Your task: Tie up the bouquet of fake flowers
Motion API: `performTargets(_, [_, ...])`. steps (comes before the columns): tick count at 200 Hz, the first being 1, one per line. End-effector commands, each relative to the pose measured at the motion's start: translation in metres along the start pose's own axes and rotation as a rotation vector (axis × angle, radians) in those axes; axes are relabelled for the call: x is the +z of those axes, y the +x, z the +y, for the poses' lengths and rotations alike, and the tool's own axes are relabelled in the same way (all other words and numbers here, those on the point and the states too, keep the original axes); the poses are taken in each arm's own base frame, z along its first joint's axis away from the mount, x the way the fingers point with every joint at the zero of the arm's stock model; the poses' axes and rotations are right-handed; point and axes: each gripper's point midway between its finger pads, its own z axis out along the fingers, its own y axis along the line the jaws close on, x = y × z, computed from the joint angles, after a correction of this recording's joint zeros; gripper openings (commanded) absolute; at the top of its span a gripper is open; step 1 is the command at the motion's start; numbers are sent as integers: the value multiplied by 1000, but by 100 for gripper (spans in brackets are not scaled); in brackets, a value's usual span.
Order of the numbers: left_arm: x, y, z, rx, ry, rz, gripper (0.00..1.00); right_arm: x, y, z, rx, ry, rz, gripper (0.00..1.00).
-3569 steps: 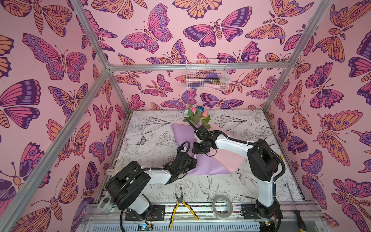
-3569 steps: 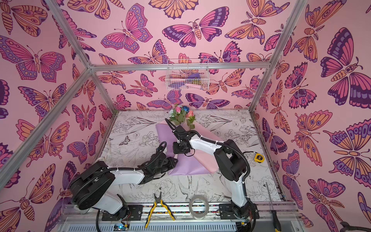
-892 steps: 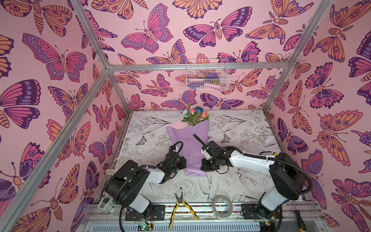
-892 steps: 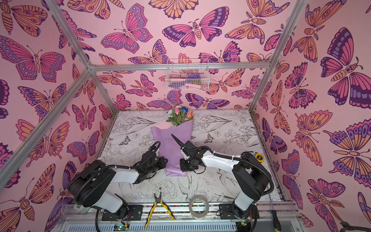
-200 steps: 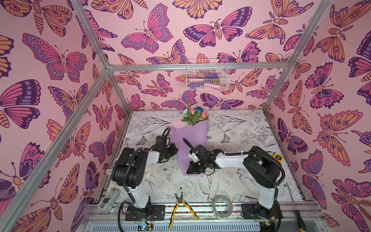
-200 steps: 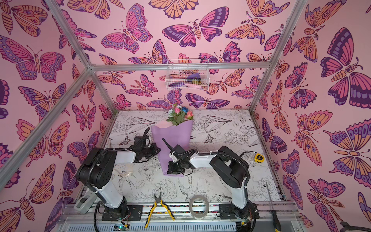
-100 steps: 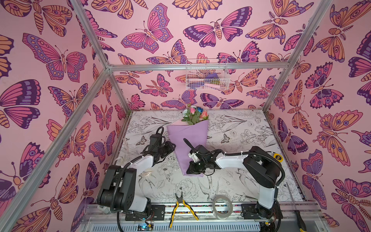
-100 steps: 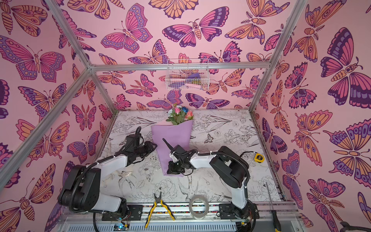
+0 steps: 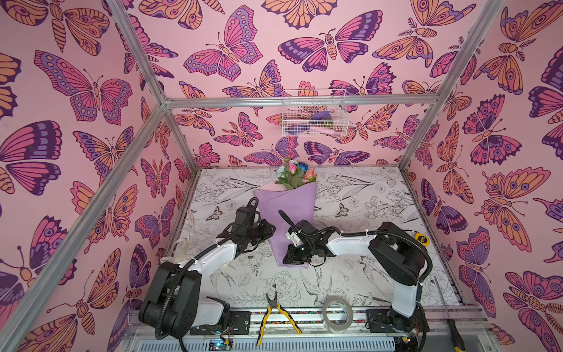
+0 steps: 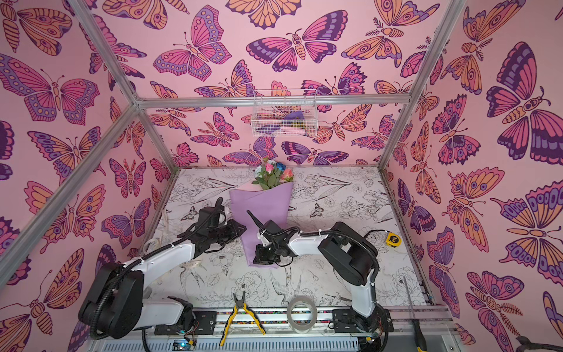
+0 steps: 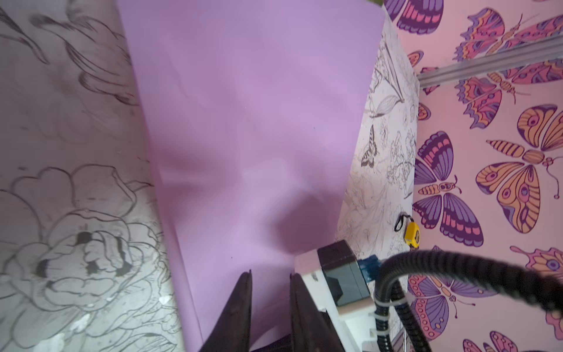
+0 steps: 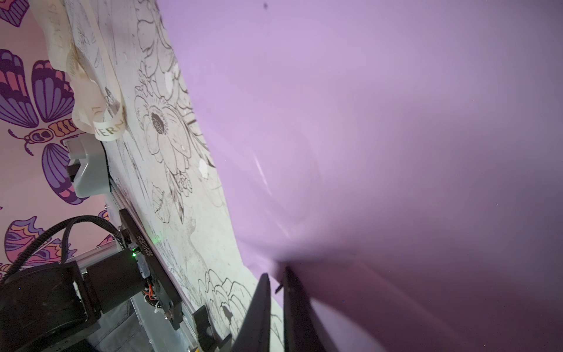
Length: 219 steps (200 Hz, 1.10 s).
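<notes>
The bouquet point(image 9: 289, 213) point(image 10: 262, 210) is a lilac paper cone lying flat, wide end toward the back wall. The fake flowers point(image 9: 294, 173) point(image 10: 272, 173) poke out of that end. My left gripper point(image 9: 272, 229) point(image 10: 242, 229) sits at the cone's left edge. In the left wrist view its jaws point(image 11: 269, 275) stand a little apart over the lilac paper, holding nothing. My right gripper point(image 9: 288, 259) point(image 10: 259, 259) is at the cone's narrow near end. In the right wrist view it point(image 12: 276, 272) is shut on the paper's edge. A cream printed ribbon point(image 12: 91, 100) point(image 9: 182, 243) lies loose by the left wall.
Yellow-handled pliers point(image 9: 275, 311) and a clear tape roll point(image 9: 337, 312) lie along the front rail. A yellow tape measure point(image 9: 420, 238) sits at the table's right edge, and a screwdriver point(image 9: 451, 320) at the front right. A wire basket point(image 9: 313, 117) hangs on the back wall.
My left arm has swung and brought its gripper leftward to the cone's left edge, and its jaws have parted. My right gripper has shut at the narrow end.
</notes>
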Motion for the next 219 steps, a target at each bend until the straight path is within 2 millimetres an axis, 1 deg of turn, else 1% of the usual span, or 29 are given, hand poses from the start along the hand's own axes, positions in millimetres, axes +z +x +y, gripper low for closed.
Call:
performTargets(1, [12, 23, 16, -42, -28, 73, 18, 8, 12, -21, 37, 74, 20, 13])
performTargets(19, [18, 31, 22, -54, -43, 99, 13, 9, 12, -22, 41, 75, 18, 14])
performTargets(53, [29, 42, 35, -73, -66, 129, 9, 9, 11, -22, 45, 73, 11, 14])
performTargets(62, [33, 45, 41, -78, -79, 136, 8, 8, 9, -20, 42, 68, 7, 14])
performTargets(83, [39, 51, 57, -90, -125, 151, 0, 3, 6, -16, 40, 54, -3, 14])
performTargets(90, [41, 53, 60, -93, -134, 158, 0, 1, 4, -13, 39, 44, -6, 15])
performTargets(115, [44, 59, 70, -101, -163, 177, 0, -16, -6, 2, 23, -9, -43, 21])
performTargets(134, [45, 62, 75, -104, -174, 185, 0, -37, -18, 17, 5, -60, -86, 26])
performTargets(154, [44, 64, 76, -104, -176, 189, 0, -59, -28, 22, 3, -87, -134, 27])
performTargets(165, [44, 64, 77, -105, -177, 189, 0, -69, -33, 20, 14, -95, -155, 27])
performTargets(186, [44, 64, 76, -105, -175, 188, 0, -81, -39, 5, 54, -86, -185, 26])
performTargets(204, [44, 64, 76, -105, -176, 190, 0, -83, -43, -11, 104, -100, -196, 24])
performTargets(219, [45, 64, 77, -106, -179, 191, 0, -78, -44, -23, 144, -119, -192, 22])
